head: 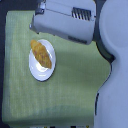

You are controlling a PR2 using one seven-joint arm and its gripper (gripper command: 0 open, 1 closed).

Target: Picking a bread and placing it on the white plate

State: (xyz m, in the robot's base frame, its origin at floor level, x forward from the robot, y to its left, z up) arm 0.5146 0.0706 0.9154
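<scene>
Above the table's far edge: arm housing [62, 22], end effector not seen, grip state cannot be told | bread [41, 54] lying diagonally on white plate [36, 71], apparently placed | green cloth [70, 75] under plate | advice: withdraw straight up, clear of the roll, avoid nudging plate.

Bread [41, 54] lying diagonally on white plate [41, 61], upon green checked cloth [65, 85] at the exterior view's left. Grey-white arm [65, 22] overhead at far side; pincer not discernible.
</scene>
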